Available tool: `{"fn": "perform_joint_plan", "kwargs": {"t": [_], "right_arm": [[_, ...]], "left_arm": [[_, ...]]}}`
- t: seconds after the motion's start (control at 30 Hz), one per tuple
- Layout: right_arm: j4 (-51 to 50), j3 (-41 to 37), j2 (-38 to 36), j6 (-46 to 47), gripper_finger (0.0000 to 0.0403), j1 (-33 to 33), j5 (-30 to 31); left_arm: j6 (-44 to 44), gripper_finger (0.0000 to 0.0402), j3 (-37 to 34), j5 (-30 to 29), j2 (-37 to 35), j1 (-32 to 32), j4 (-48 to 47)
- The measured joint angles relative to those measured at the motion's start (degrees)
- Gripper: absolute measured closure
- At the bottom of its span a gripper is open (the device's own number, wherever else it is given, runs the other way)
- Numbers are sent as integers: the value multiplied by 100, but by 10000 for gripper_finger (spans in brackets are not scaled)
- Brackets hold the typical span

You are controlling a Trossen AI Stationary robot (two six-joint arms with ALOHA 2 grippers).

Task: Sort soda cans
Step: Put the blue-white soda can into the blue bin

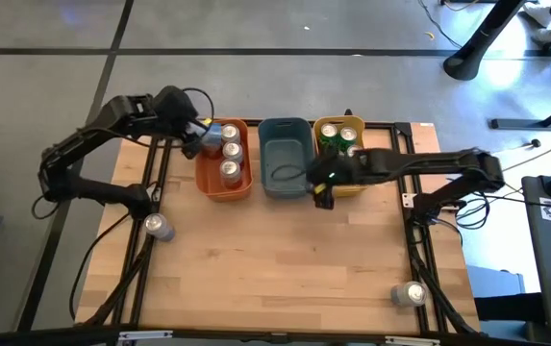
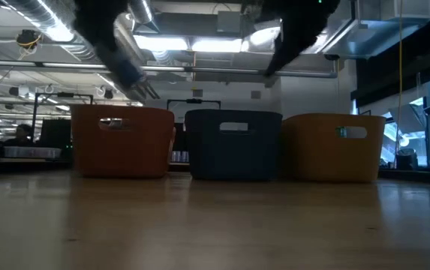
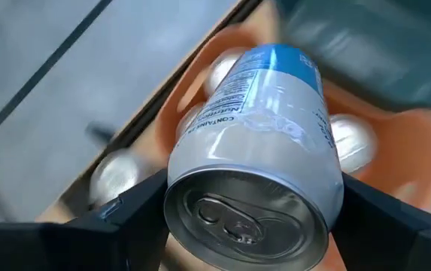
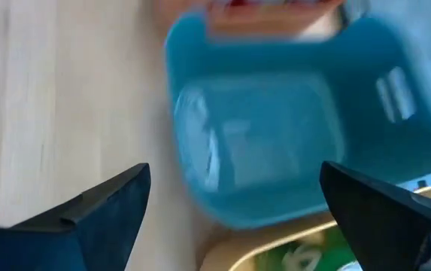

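Observation:
My left gripper (image 3: 249, 226) is shut on a silver soda can with a blue band (image 3: 264, 128), held over the far left corner of the orange bin (image 1: 241, 187). Several silver-topped cans (image 1: 230, 160) stand in that bin. The blue-grey bin (image 1: 285, 178) is in the middle. The yellow bin (image 1: 352, 187) on the right holds green cans (image 1: 340, 137). My right gripper (image 1: 324, 189) hangs open above the near edges of the blue-grey and yellow bins, touching nothing. Two loose silver cans lie on the table, one at the left (image 1: 158, 227) and one at the near right (image 1: 412, 293). My left gripper pinches the can's round side wall near its top end (image 3: 181, 177) between its two fingers (image 3: 125, 218). The can lies along the fingers, its silver top toward the wrist. It is lifted clear and tilted, its far end pointing down at the orange bin.
The three bins stand in a row at the table's far side, also seen in the low view as orange (image 2: 121, 142), blue-grey (image 2: 233, 146) and yellow (image 2: 333, 150). The bare wooden table (image 1: 285, 259) spreads in front of them.

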Motion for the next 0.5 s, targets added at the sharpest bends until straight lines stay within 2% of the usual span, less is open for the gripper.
{"fn": "perform_joint_plan", "kwargs": {"t": [0.17, 0.33, 0.5], "right_arm": [[1060, -225, -499, 53, 16, -370, 0], [2100, -230, -415, 183, 16, -541, -4], [2717, -237, -278, 234, 25, -680, -16]], "left_arm": [[266, 116, 0, 393, 173, -230, 993], [460, 116, 0, 940, 555, -438, 1965], [702, 116, 0, 1266, 1015, -660, 2625]]}}
